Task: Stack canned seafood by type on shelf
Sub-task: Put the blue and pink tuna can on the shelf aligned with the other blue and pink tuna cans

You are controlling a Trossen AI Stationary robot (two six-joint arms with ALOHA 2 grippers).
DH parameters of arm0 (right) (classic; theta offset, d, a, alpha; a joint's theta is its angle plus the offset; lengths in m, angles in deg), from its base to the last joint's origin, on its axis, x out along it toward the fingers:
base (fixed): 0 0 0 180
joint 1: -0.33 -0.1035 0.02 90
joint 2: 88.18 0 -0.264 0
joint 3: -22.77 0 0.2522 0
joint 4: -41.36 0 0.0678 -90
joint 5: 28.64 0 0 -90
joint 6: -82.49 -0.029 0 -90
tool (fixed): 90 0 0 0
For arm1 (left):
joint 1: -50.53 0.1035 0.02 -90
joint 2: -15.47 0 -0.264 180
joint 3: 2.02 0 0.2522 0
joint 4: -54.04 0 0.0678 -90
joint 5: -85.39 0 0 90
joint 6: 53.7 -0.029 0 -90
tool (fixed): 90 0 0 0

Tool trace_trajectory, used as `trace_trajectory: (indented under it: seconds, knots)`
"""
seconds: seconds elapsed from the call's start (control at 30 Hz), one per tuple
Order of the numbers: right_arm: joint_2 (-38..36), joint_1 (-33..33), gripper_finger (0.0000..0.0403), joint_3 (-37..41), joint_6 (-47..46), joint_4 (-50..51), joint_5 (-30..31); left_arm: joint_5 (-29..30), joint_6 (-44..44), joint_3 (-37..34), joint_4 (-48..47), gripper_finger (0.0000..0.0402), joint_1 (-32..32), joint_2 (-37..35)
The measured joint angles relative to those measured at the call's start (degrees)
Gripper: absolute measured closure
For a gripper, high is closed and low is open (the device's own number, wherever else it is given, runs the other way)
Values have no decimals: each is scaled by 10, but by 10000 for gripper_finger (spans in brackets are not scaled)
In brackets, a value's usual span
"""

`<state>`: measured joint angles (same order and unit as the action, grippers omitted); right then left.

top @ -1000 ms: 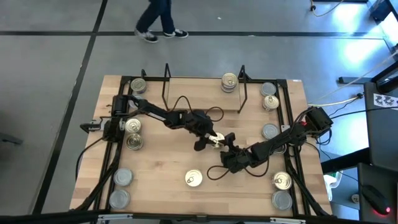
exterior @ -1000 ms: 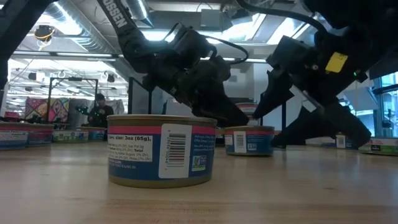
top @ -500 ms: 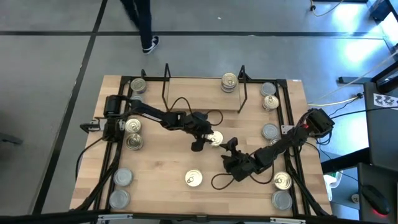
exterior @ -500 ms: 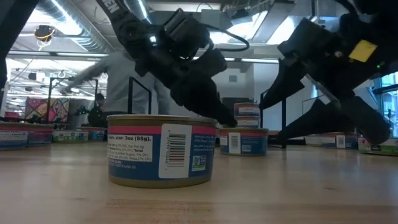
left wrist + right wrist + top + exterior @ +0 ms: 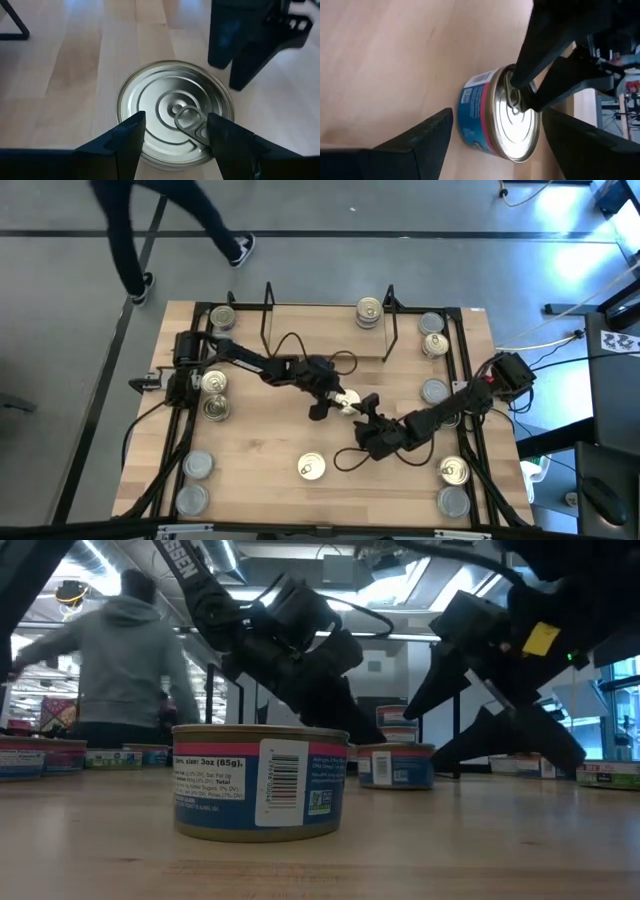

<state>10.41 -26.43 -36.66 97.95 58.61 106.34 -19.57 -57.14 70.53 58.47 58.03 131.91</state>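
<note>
The big wooden table (image 5: 260, 450) sits on a grey floor, and a person (image 5: 130, 220) walks past its 11 o'clock corner. From above, the shelf (image 5: 325, 330) lies at the table's 12 o'clock side with a stack of gold-top tins (image 5: 368, 311) on its right end. More tins sit all round the table edges. Near the middle is one gold-top can (image 5: 347, 402). The left gripper (image 5: 335, 402) is over it, coming from 10 o'clock. The right gripper (image 5: 368, 412) is just beside it at 4 o'clock. In the low view, a can with a blue and pink label (image 5: 260, 793) stands close up, and the middle can (image 5: 396, 765) is farther back under both dark arms (the person's grey back shows far behind). In the left wrist view, the fingers (image 5: 125, 142) are apart, both over the lid of the can (image 5: 175, 112), not squeezing it. In the right wrist view, the fingers (image 5: 427, 135) are wide apart too, with the can (image 5: 495, 117) between and ahead of them.
</note>
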Motion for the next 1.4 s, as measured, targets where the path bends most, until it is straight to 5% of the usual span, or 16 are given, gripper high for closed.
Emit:
trace_trajectory:
  seconds: [0.9,1.17,1.4]
  knots:
    - [52,86,101,-1,101,-3,-5,-42,57,-3,35,188,20,10]
    - [53,94,186,1,116,-22,-8,-47,74,-5,52,188,22,10]
    - [53,94,187,1,90,-12,-5,-42,84,-4,54,188,22,9]
